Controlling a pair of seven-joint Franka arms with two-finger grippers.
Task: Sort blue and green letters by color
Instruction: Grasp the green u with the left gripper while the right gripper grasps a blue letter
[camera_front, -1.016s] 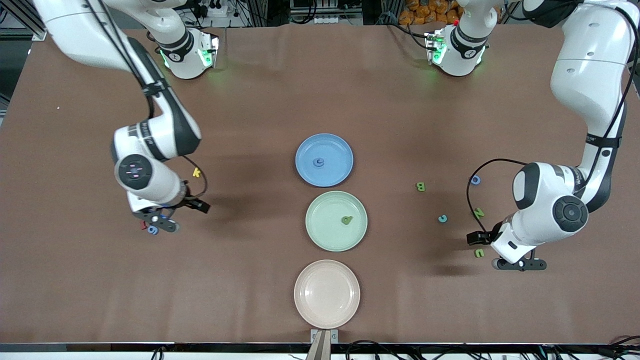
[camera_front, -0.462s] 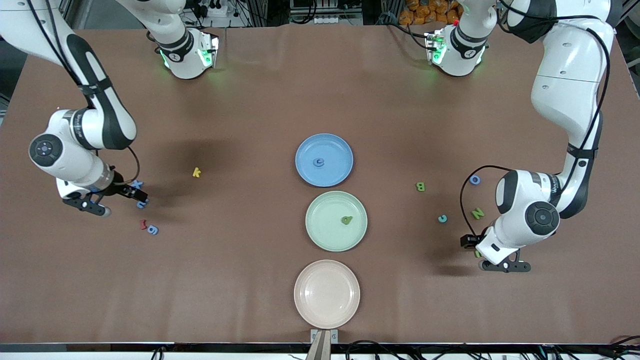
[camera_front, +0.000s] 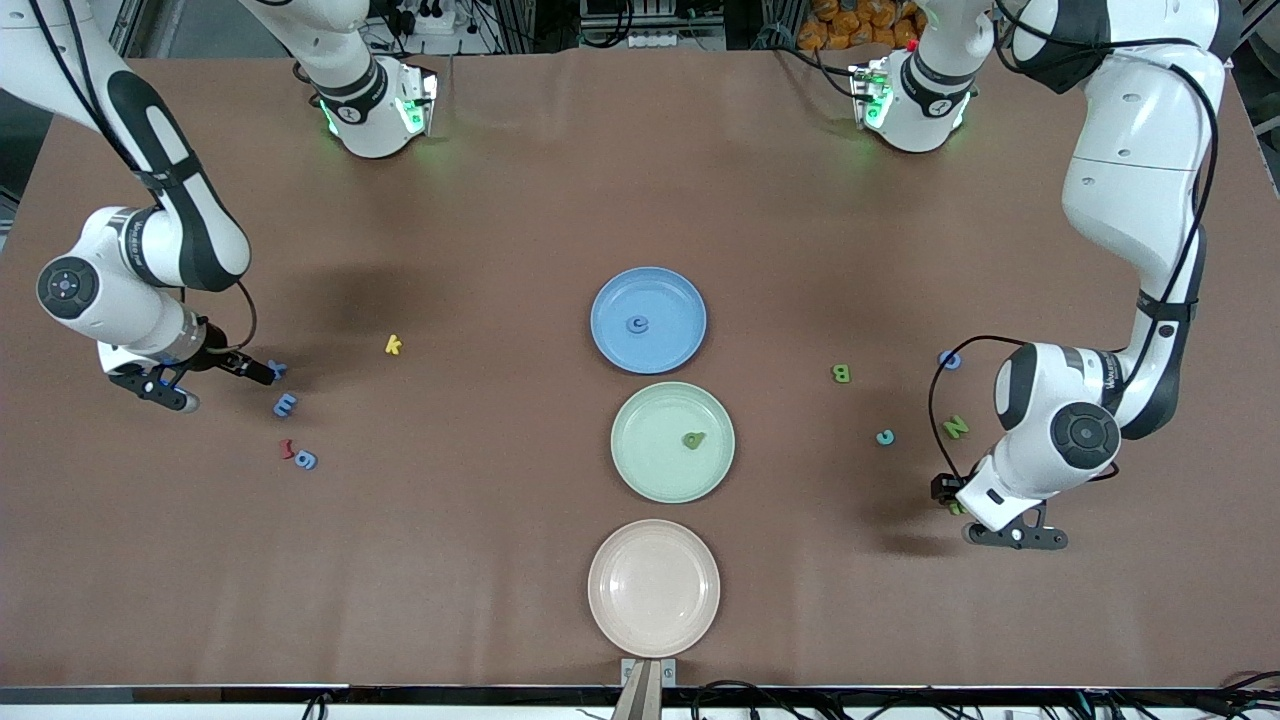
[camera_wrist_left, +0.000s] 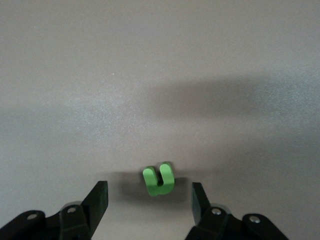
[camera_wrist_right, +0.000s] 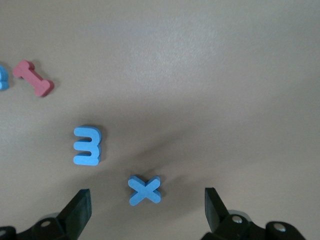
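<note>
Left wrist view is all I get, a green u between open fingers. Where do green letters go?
Observer: A green plate sits mid-table, one green letter already on it.
Operator: Other greens near my left gripper?
Observer: A green N and a green B lie on the table toward the left arm's end.
Operator: And the right gripper?
Observer: Open, over a blue X beside a blue m.

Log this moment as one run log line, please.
left gripper: open over green u | right gripper: open over blue X, blue m beside | blue plate: one blue letter | green plate: one green letter
</note>
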